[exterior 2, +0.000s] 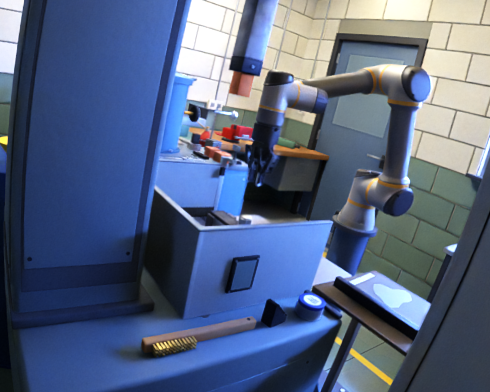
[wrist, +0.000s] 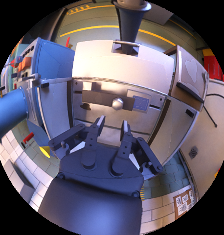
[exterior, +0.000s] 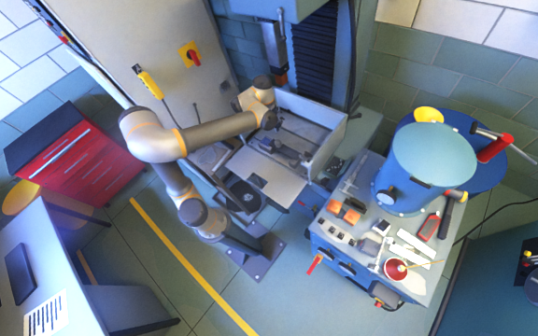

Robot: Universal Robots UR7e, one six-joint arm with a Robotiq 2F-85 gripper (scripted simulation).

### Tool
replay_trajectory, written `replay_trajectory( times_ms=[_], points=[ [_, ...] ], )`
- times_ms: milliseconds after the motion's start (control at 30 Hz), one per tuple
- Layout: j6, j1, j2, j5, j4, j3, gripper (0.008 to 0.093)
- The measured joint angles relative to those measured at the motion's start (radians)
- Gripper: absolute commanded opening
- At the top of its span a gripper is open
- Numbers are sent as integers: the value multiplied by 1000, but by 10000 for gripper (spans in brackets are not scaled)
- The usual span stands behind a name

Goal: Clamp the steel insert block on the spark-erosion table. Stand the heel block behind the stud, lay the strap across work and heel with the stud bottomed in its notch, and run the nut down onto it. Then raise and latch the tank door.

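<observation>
The hex nut (wrist: 117, 102) sits on the stud over the dark strap (wrist: 106, 99), which lies across the table inside the open tank. The strap's one end rests on the blue-grey insert block (wrist: 141, 103), and its other end reaches toward the tank's left wall. From the second side camera only the strap's end (exterior 2: 223, 217) and the nut (exterior 2: 244, 219) show above the tank wall. The tank door (wrist: 121, 68) hangs lowered at the front, its handle (wrist: 126, 45) at the far edge. My gripper (wrist: 112, 127) (exterior 2: 259, 181) hovers above the tank, over the table's near side, empty with its fingers partly closed.
The grey tank (exterior 2: 239, 260) has tall walls around the table. The orange-tipped electrode ram (exterior 2: 244, 80) hangs just beside my wrist. A wire brush (exterior 2: 196, 337) and a small tin (exterior 2: 310, 306) lie on the machine ledge, and a cluttered blue cabinet (exterior: 385, 233) stands beside the tank.
</observation>
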Motion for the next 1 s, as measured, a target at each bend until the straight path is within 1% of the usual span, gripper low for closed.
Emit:
replay_trajectory(
  times_ms=[667,833,1000],
  points=[
    [-14,0,-1,0,3,-2,430],
    [-75,0,-1,0,3,-2,430],
    [-198,0,-1,0,3,-2,430]
  ],
)
